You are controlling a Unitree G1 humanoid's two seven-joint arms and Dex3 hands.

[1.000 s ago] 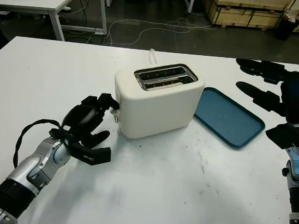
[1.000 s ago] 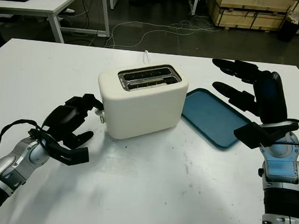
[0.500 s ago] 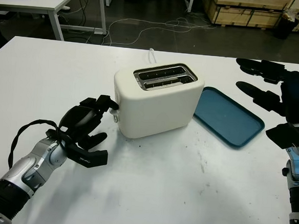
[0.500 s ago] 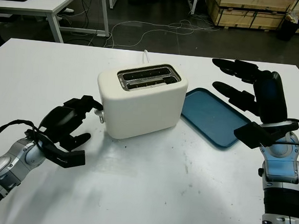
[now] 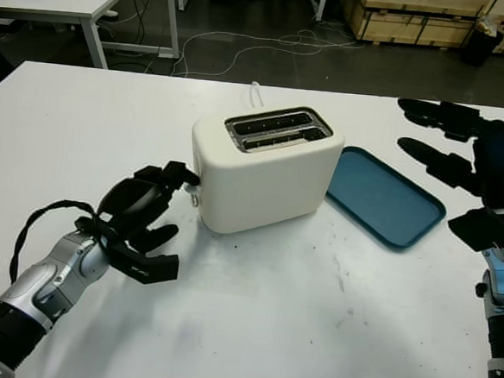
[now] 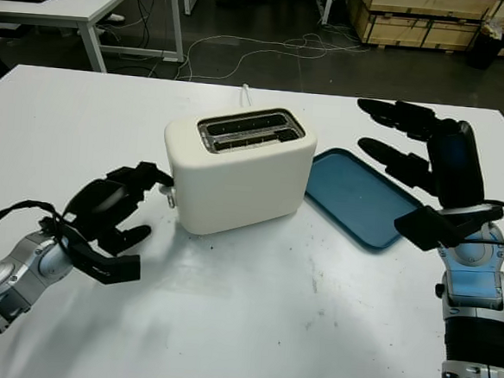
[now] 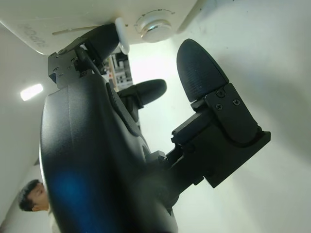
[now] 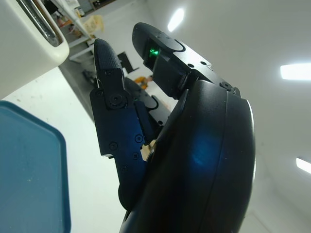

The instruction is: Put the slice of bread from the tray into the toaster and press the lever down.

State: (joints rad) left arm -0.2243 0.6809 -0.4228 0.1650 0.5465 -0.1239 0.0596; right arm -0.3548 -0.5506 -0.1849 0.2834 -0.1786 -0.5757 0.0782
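A cream two-slot toaster (image 5: 266,177) stands mid-table, slots up; I cannot tell what is inside them. Its small white lever (image 7: 121,41) and a round knob (image 7: 154,23) sit on its left end face. My left hand (image 5: 167,222) is at that end, open, with one fingertip (image 5: 184,174) against the lever and the thumb low over the table. The blue tray (image 5: 381,198) lies just right of the toaster, its surface bare. My right hand (image 5: 448,164) hangs open in the air beyond the tray's right side.
The toaster's white cord (image 5: 257,92) runs off the back of the white table (image 5: 311,332). A desk (image 5: 75,4), floor cables and wooden crates (image 5: 420,15) lie beyond the far edge. A person's head (image 7: 31,196) appears in the left wrist view.
The left forearm has slid slightly left and lower while its fingertip stays at the lever. Toaster, tray and right hand have not moved.
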